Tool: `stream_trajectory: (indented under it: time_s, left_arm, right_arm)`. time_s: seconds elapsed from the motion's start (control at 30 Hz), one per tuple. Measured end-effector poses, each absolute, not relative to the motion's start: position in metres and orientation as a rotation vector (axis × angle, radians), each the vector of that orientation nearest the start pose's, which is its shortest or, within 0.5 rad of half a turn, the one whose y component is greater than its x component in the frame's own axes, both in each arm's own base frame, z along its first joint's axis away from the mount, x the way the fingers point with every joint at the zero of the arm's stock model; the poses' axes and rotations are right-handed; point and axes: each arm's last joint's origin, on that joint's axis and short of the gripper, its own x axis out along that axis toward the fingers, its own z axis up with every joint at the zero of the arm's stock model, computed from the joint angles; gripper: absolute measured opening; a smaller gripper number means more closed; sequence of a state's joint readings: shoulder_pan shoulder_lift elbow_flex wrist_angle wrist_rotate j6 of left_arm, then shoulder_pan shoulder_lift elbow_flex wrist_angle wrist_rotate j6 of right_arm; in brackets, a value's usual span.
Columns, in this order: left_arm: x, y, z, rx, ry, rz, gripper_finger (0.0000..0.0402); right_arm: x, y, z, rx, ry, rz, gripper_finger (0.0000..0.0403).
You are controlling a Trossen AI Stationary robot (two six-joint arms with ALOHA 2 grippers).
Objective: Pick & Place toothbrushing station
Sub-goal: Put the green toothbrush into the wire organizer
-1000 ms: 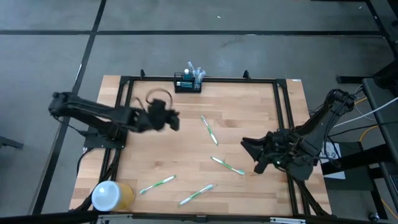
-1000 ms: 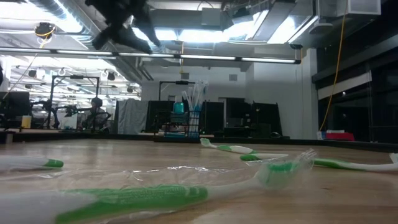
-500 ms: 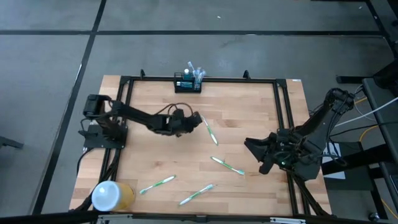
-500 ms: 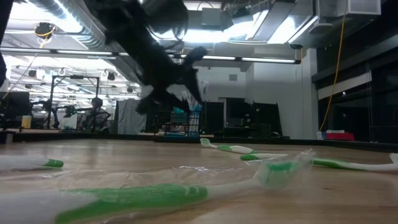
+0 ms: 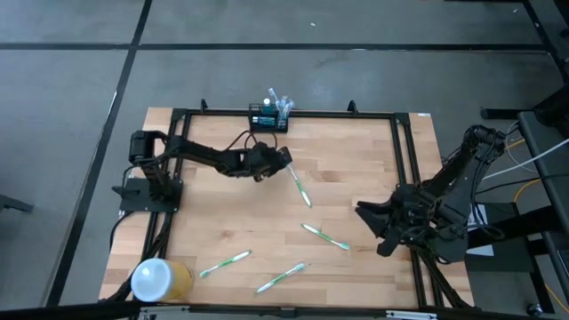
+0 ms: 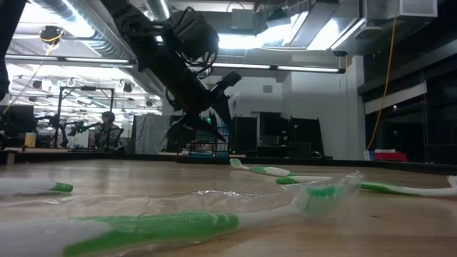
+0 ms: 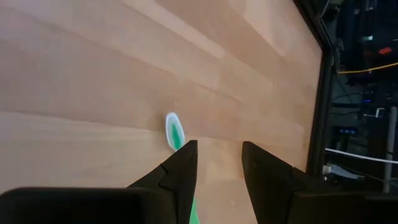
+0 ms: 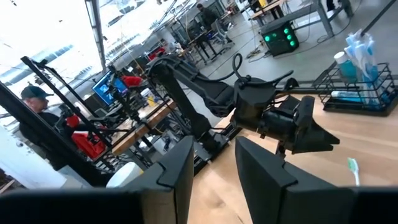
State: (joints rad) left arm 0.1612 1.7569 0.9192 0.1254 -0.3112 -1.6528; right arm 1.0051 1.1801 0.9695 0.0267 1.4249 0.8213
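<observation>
The toothbrushing station, a small black slotted rack [image 5: 268,119] holding several items, stands at the middle of the table's far edge; it also shows in the low view [image 6: 212,148] and the right wrist view [image 8: 357,93]. My left gripper [image 5: 285,158] is open and empty, above the table in front of the rack. It hovers over the far end of a green-and-white toothbrush [image 5: 300,186], whose tip shows just past its fingers [image 7: 175,132]. My right gripper [image 5: 367,229] is open and empty at the table's right, fingers pointing left.
Three more green-and-white toothbrushes lie on the wood: one at centre right [image 5: 325,236] and two near the front edge [image 5: 225,262] [image 5: 281,277]. A white-and-yellow cylinder [image 5: 158,280] stands at the near left corner. A black frame [image 5: 404,178] borders the table. People show in the room beyond.
My left gripper has swung toward the table's right edge and come down, from left of centre to just above the far end of the middle toothbrush. My right gripper has drawn back a little toward the right edge. No object has moved.
</observation>
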Motion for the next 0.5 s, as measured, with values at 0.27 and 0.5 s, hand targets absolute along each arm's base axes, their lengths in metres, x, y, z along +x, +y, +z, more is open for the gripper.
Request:
stream_trajectory:
  time_s: [0.27,0.5]
  left_arm:
    - [0.343,0.073,0.148,-1.477,0.249,0.924,0.0116]
    - [0.355,0.076,0.135,-1.481,0.302,0.917,0.0118]
  right_arm:
    - [0.153,0.189,0.342,0.621,-0.110,-0.421,0.0120]
    - [0.153,0.189,0.342,0.624,-0.118,-0.433,0.0120]
